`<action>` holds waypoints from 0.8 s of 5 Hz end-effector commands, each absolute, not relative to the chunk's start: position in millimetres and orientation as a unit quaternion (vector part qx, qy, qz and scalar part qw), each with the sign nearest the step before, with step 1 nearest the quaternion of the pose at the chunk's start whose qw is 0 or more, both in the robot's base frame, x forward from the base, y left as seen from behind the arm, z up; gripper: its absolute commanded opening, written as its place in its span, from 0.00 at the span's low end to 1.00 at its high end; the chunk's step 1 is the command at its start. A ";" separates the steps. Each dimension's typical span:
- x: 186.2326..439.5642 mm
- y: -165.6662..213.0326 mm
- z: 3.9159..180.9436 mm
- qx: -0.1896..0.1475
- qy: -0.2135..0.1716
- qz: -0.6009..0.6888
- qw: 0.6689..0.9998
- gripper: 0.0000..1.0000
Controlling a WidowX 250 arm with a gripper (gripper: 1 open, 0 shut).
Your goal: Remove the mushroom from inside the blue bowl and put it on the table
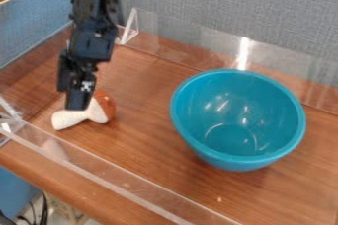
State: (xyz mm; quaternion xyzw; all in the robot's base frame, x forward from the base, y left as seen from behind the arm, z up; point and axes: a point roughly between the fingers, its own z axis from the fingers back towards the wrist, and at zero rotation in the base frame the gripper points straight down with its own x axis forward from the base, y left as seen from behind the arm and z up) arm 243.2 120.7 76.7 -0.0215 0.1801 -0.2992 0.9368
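The mushroom (85,114) lies on its side on the table (145,155) at the left, cream stem pointing left and orange-brown cap to the right. My gripper (79,99) hangs just above it, pointing steeply down, open, with nothing between its fingers. The blue bowl (264,101) stands to the right, well apart from the mushroom, and its inside shows nothing in it.
Clear acrylic walls edge the table: one along the front (93,175), one along the back (238,46). A beige box (34,17) stands beyond the left wall. A bare stretch of wood separates the mushroom from the bowl.
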 end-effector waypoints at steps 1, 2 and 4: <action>252.9 120.8 99.4 0.007 0.144 -0.311 0.939 1.00; 255.9 118.2 96.9 0.013 0.133 -0.317 0.939 1.00; 261.4 117.0 84.9 0.021 0.112 -0.326 0.938 1.00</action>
